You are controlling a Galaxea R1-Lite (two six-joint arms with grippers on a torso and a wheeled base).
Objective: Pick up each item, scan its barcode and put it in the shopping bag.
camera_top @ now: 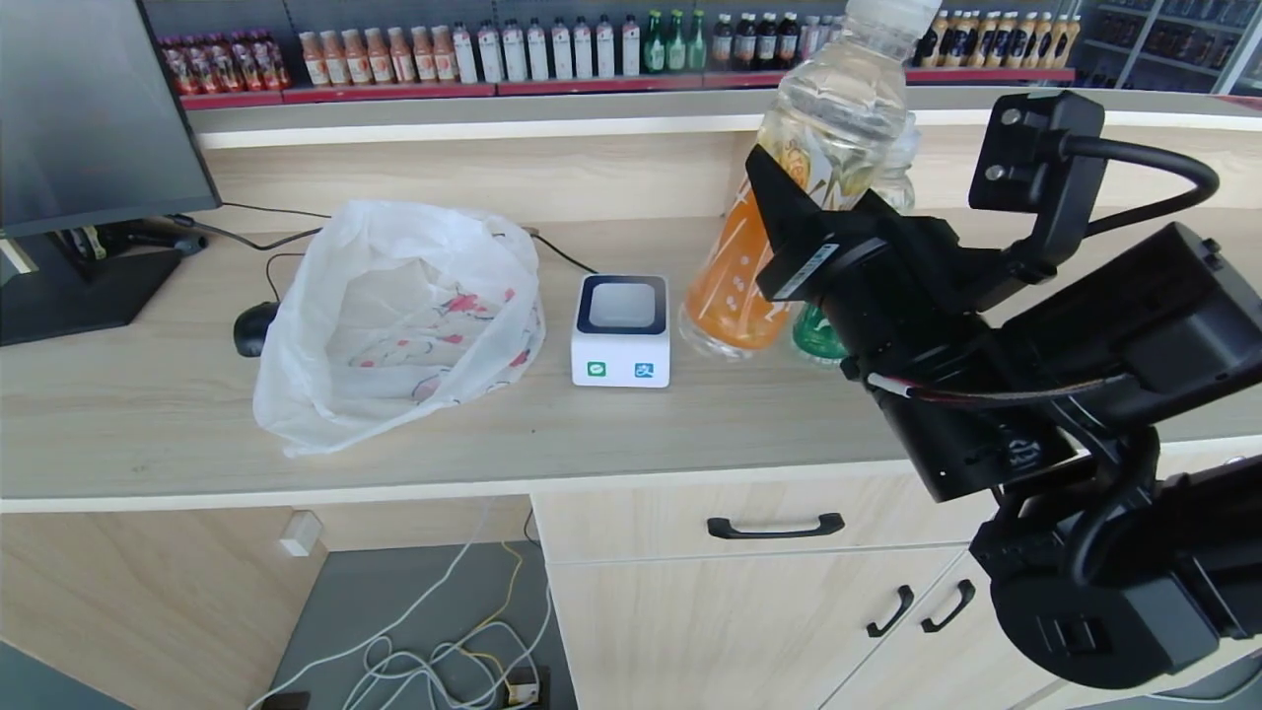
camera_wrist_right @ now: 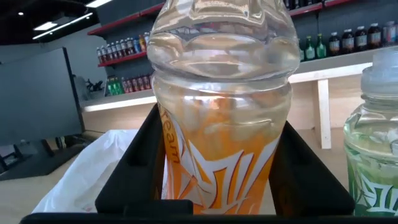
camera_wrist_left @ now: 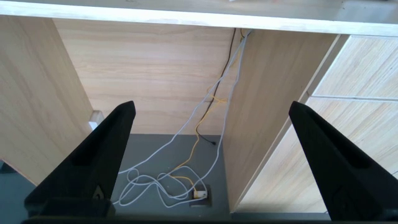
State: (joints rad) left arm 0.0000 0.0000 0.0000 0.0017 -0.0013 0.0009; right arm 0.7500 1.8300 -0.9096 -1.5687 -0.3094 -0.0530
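My right gripper (camera_top: 799,222) is shut on an orange-labelled clear bottle (camera_top: 789,187), held tilted just above the counter to the right of the white scanner (camera_top: 621,330). The same orange bottle (camera_wrist_right: 221,124) stands between the black fingers (camera_wrist_right: 134,168) in the right wrist view. A green-labelled bottle (camera_top: 818,335) stands on the counter behind it, and that green bottle (camera_wrist_right: 373,155) shows beside the held one. The white shopping bag (camera_top: 399,316) lies open left of the scanner. My left gripper (camera_wrist_left: 211,168) is open, at about counter level, facing the cabinet recess.
A black monitor (camera_top: 89,128) stands at the counter's far left, with a mouse (camera_top: 254,327) beside the bag. Cables (camera_wrist_left: 186,168) lie on the floor under the counter. Drawers with black handles (camera_top: 776,528) front the cabinet. Shelves of bottles (camera_top: 592,49) line the back.
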